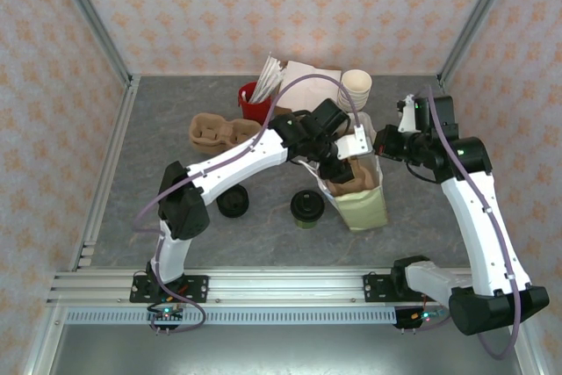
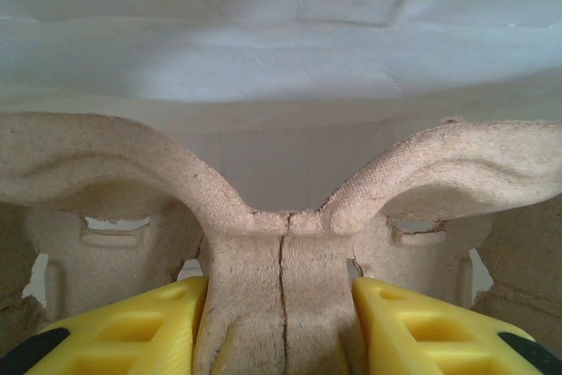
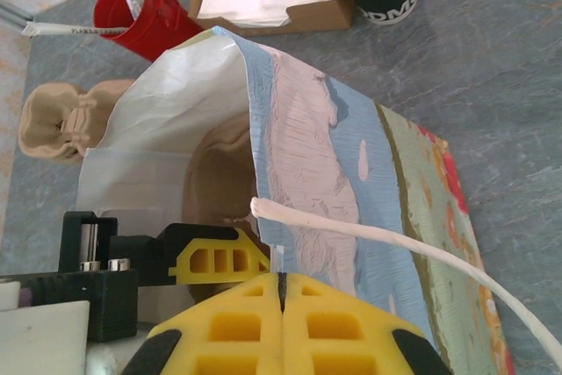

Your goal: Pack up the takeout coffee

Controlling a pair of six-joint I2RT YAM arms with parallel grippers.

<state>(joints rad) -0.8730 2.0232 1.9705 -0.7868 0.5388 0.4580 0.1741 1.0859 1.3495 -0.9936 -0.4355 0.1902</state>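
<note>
Here, the takeout coffee (image 1: 306,208) stands upright on the grey surface (image 1: 149,129) with its black lid on. It is just beside the paper bag (image 1: 364,204), at the bag's 9 o'clock, and neither arm touches it. The left pincer (image 2: 281,298) is clamped on a pulp cup carrier (image 2: 281,252), one yellow finger on each side of the carrier's cracked central ridge, with the bag's white inner wall right behind it. In the top view that pincer (image 1: 338,166) dips into the bag's open mouth from 10 o'clock. The right pincer (image 3: 281,292) has its fingers pressed together on the bag's rim at 1 o'clock, where the paper edge runs down into the seam between them; the bag's white cord handle (image 3: 395,248) trails off beside it. A low black round item (image 1: 233,202) lies at the coffee's 9 o'clock. A second pulp carrier (image 1: 219,132) sits at the bag's 10 o'clock. A red cup (image 1: 255,101) holding wrapped straws stands toward 11 o'clock.
</note>
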